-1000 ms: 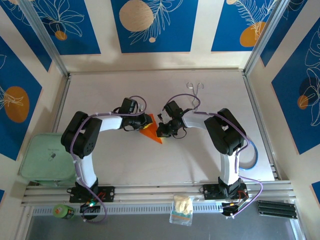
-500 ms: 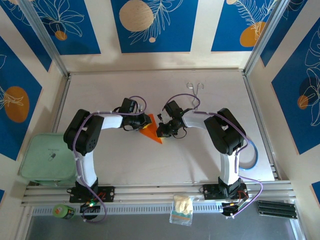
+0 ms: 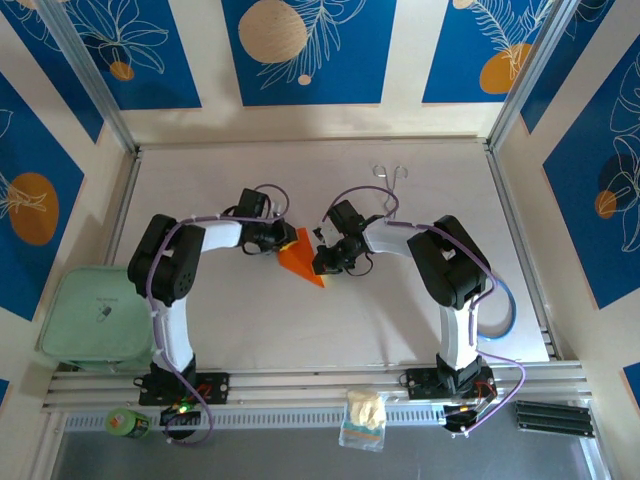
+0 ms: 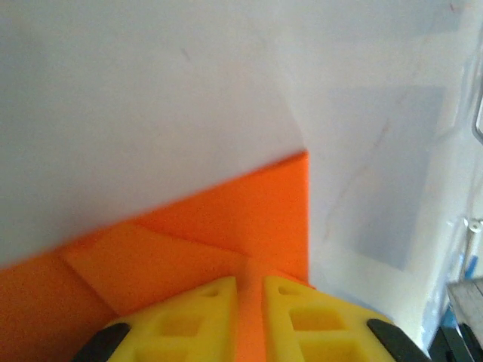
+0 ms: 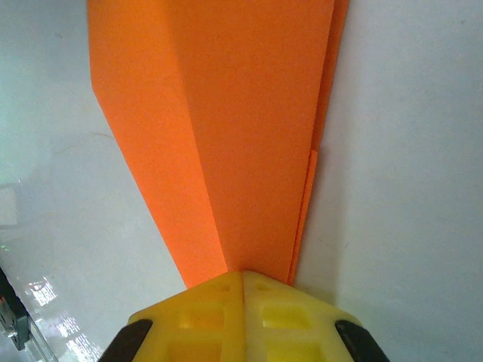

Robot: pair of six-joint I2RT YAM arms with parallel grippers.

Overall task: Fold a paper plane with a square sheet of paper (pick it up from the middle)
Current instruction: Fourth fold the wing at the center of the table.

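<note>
No readable writing, label, brand or number appears on anything here.

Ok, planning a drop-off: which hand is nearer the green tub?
Left. The left hand is at the orange paper's left edge, toward the green tub; the right hand is at its right edge, farther off.

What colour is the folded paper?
The paper is bright orange, clearest in the right wrist view.
</note>
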